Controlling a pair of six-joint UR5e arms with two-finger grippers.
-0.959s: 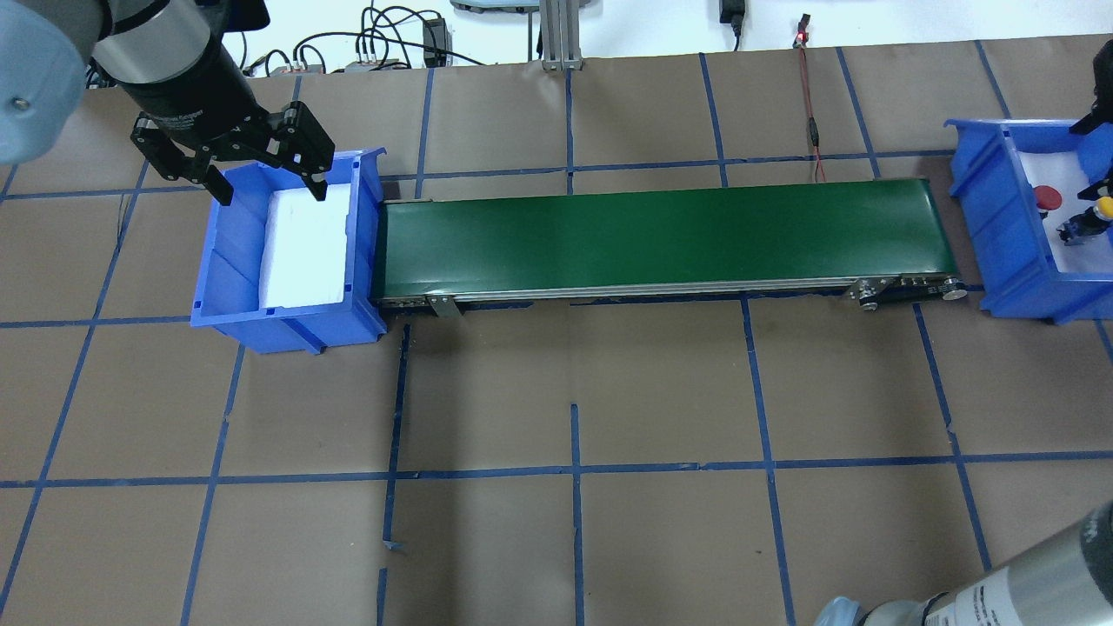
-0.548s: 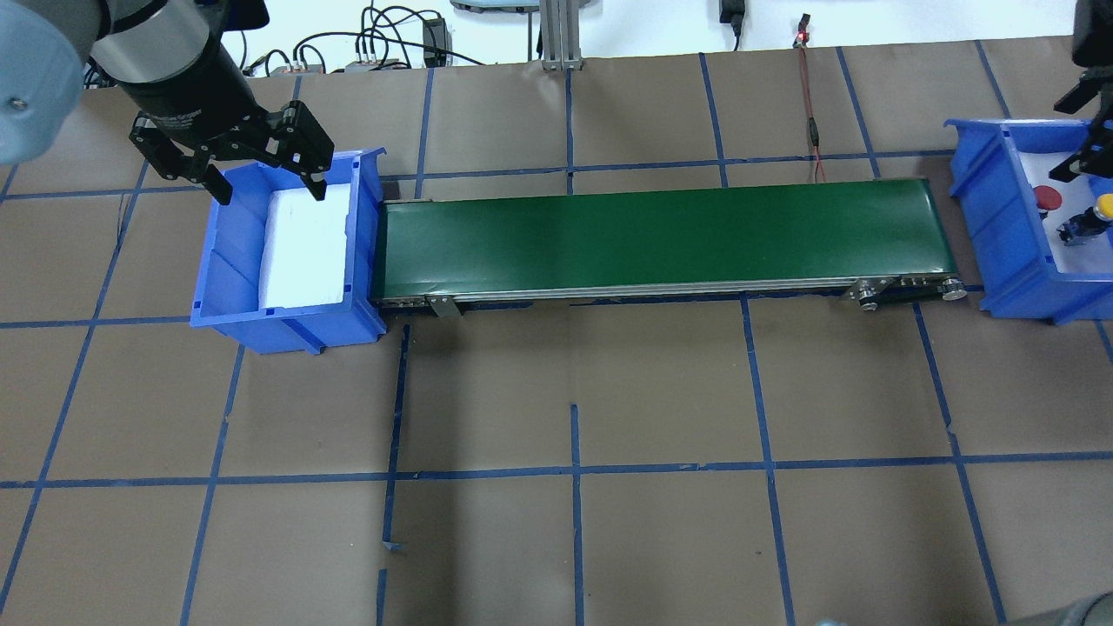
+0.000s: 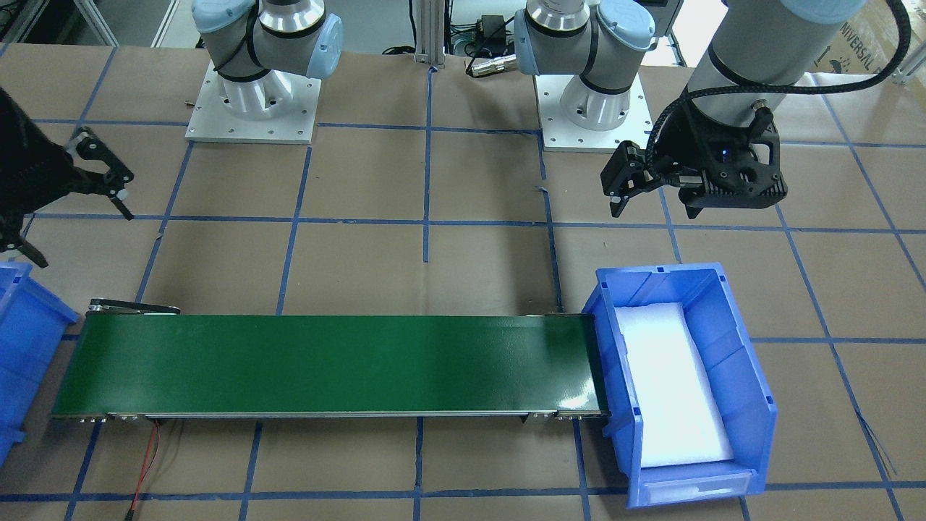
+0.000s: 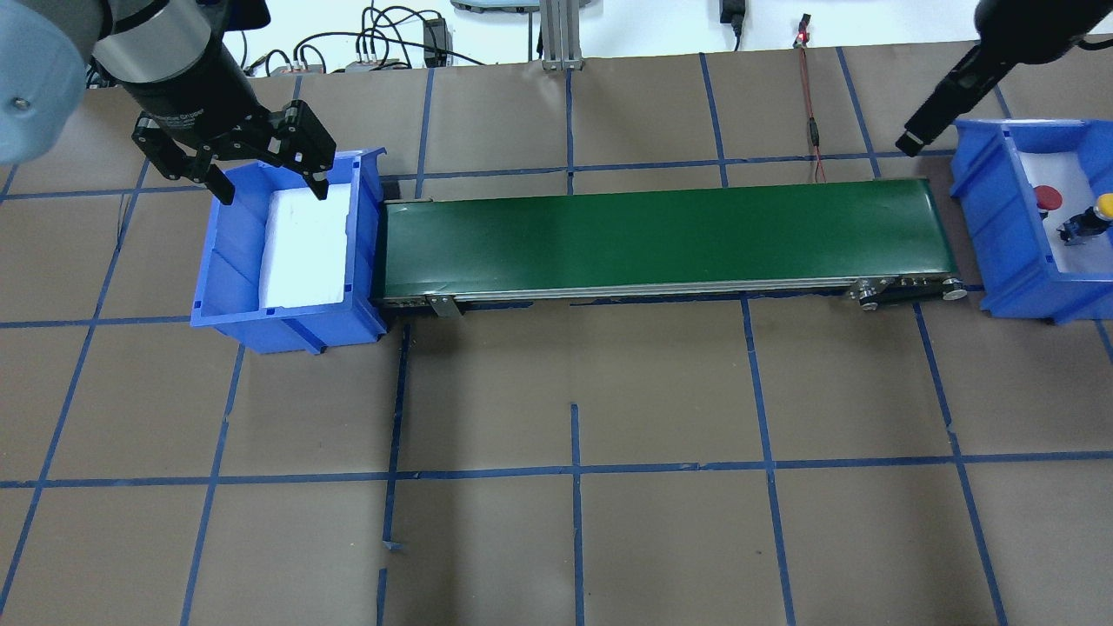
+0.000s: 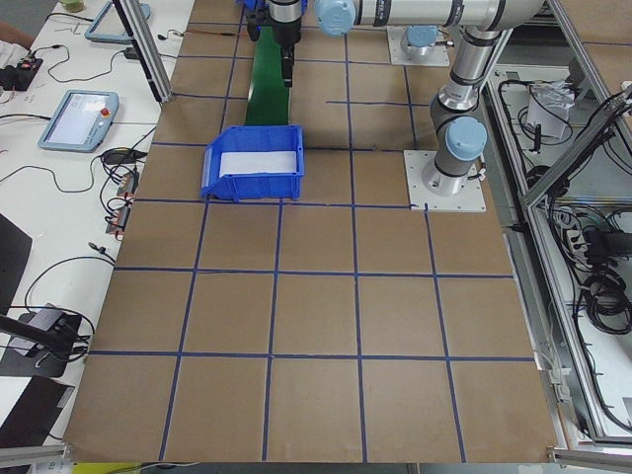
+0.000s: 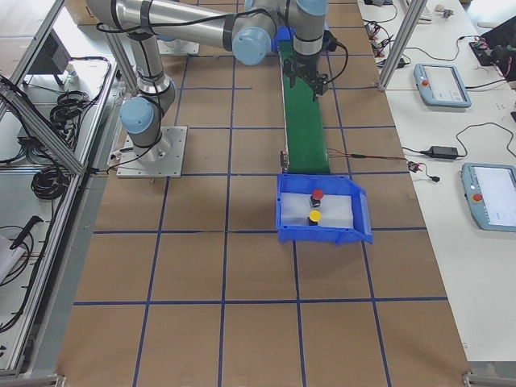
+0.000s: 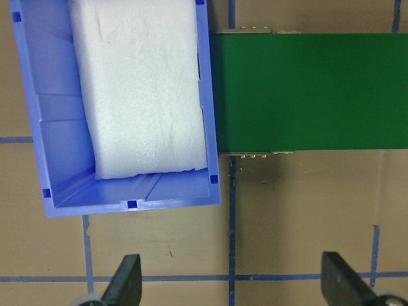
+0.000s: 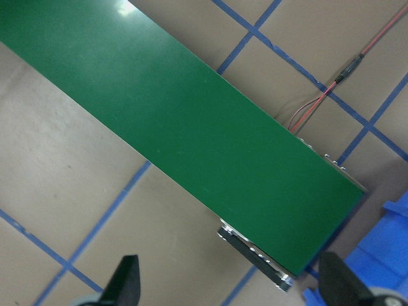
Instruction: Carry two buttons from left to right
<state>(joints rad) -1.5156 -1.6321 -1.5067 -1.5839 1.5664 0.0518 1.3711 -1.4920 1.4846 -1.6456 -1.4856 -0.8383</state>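
At the right end of the green conveyor belt (image 4: pixel 661 235), a blue bin (image 4: pixel 987 187) holds both buttons: the red button (image 4: pixel 1049 196) nearer the belt, the yellow button (image 4: pixel 1104 206) just beyond it, close but apart. The right gripper (image 8: pixel 231 284) hangs above that end of the belt, jaws spread wide and nothing between them. At the belt's left end sits a second bin (image 4: pixel 230 296) lined with a white foam pad (image 4: pixel 304 252) — the left gripper (image 4: pixel 271 189) hovers over its far rim, fingers parted and empty.

I see a green belt (image 4: pixel 661 235), a foam-lined bin (image 4: pixel 230 278) against one end, another bin (image 4: pixel 1000 209) near the other end.
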